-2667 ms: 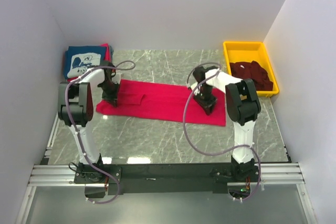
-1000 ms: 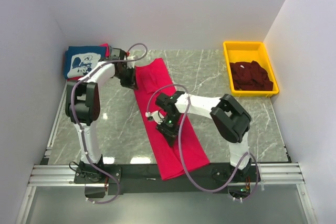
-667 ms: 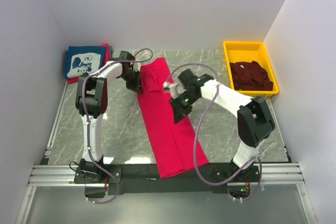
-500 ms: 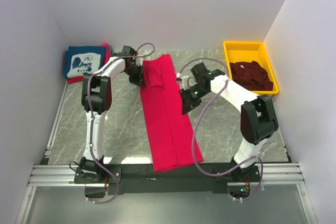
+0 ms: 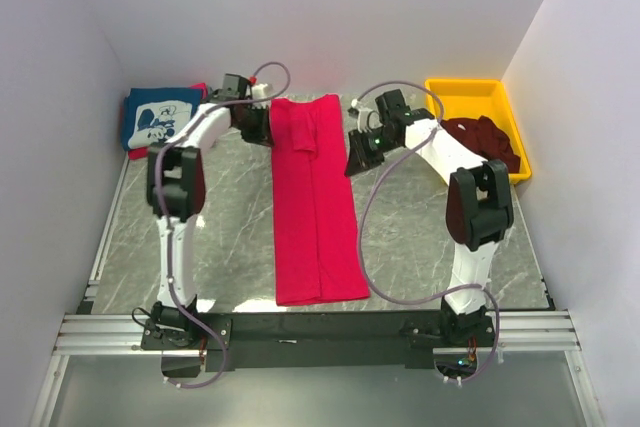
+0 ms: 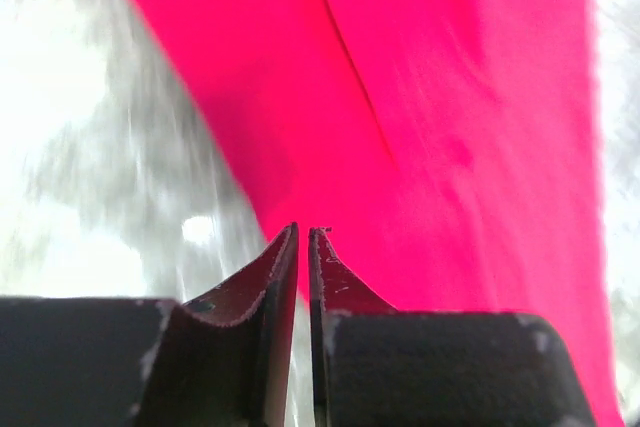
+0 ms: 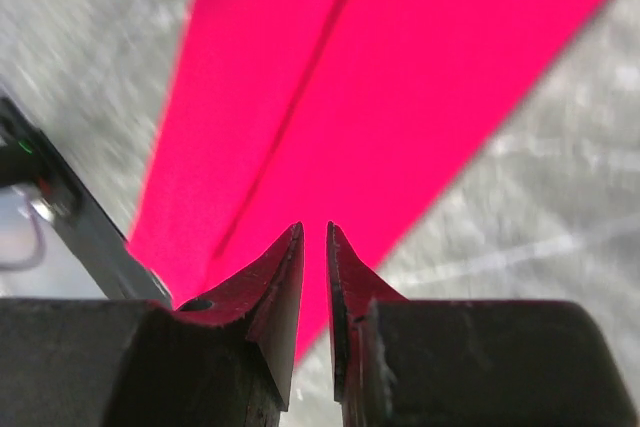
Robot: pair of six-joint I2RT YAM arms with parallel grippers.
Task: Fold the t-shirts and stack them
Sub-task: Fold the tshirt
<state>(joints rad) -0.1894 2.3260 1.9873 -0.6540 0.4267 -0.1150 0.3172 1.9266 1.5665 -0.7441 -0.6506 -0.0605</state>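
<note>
A bright red t-shirt lies folded into a long strip down the middle of the table, from the far side to the near edge. My left gripper is at its far left corner. In the left wrist view the jaws are pressed almost together at the shirt's edge. My right gripper is just off the strip's right edge, jaws nearly together with nothing between them, the shirt ahead of it. A folded navy t-shirt with a white print lies on red cloth at the far left.
A yellow bin at the far right holds dark maroon shirts. White walls close in the table on the left, back and right. The arms' metal base rail runs along the near edge.
The red shirt has swung from lying across the table to lying lengthwise. My left gripper has moved to the far side with its corner. My right gripper has moved off the shirt, far and left.
</note>
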